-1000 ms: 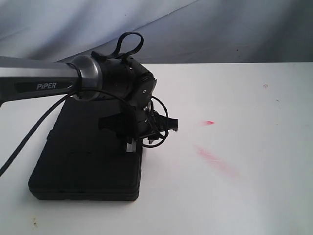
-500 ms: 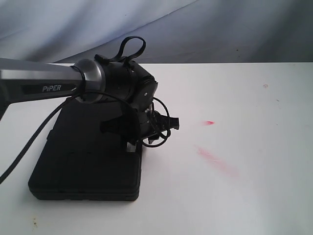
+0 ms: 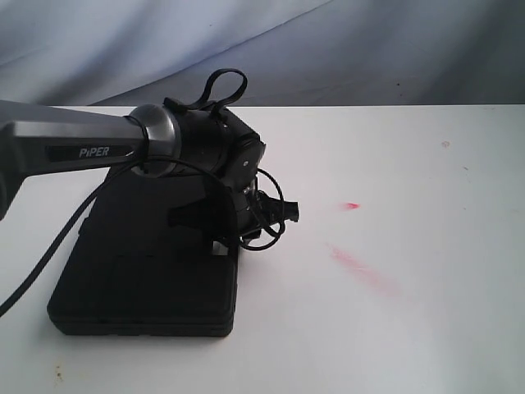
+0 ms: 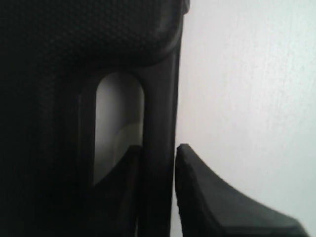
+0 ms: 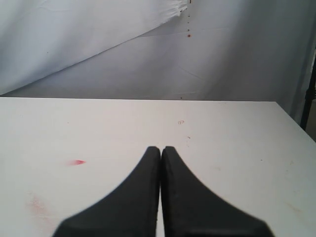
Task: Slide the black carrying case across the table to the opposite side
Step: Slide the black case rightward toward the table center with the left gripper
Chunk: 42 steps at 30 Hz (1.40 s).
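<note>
Since a moment ago my left arm has moved a little lower, while the case (image 3: 139, 271) lies where it lay. My left gripper (image 4: 157, 148) is clamped on the case's handle bar (image 4: 159, 98): one finger sits in the slot (image 4: 118, 113), and the other presses the bar's outer edge on the bare table (image 4: 247, 98) side. The case lies flat on the left part of the table in the exterior view. My right gripper (image 5: 161, 150) is pressed closed on nothing, hovering above the white top. Pinkish-red smears (image 3: 361, 267) mark the table to the case's right.
</note>
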Motion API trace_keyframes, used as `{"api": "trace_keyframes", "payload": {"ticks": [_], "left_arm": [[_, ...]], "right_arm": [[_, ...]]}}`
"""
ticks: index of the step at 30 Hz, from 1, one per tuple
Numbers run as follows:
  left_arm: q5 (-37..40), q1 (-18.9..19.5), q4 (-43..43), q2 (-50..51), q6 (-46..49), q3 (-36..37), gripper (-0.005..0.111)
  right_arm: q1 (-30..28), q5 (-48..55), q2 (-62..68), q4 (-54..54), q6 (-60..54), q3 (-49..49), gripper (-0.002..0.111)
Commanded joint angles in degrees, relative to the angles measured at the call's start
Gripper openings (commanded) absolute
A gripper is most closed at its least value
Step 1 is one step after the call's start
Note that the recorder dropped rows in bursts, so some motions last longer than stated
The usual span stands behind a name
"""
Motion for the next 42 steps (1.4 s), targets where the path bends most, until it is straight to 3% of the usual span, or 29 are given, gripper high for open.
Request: {"api": "trace_keyframes", "payload": {"ticks": [1, 5, 11, 19, 26, 42], "left_arm": [[-0.5, 0.2, 0.1, -0.1, -0.9, -0.4, 0.009], [-0.7, 0.2, -2.1, -0.1, -1.0, -1.3, 0.000], [1.0, -1.5, -3.1, 0.4, -1.0, -7.9, 0.000], [6.1, -6.1, -4.9, 8.6, -1.3, -18.8, 0.000], [8.9, -7.9, -6.9, 13.8, -1.1, -26.6, 0.000], [11.1, -9.4, -9.9, 18.4, -2.1, -35.9, 0.000]], "right_arm": [[-0.1, 0.0, -0.2, 0.4, 0.3, 0.2, 0.000], [-0.1, 0.0, -0.2, 0.4, 0.3, 0.2, 0.000], [-0.1, 0.0, -0.2, 0.4, 0.3, 0.2, 0.000], [0.0, 0.0, -0.2, 0.4, 0.3, 0.2, 0.000], [0.0, 0.0, -0.2, 0.4, 0.3, 0.2, 0.000], [0.0, 0.0, -0.2, 0.4, 0.3, 0.2, 0.000]]}}
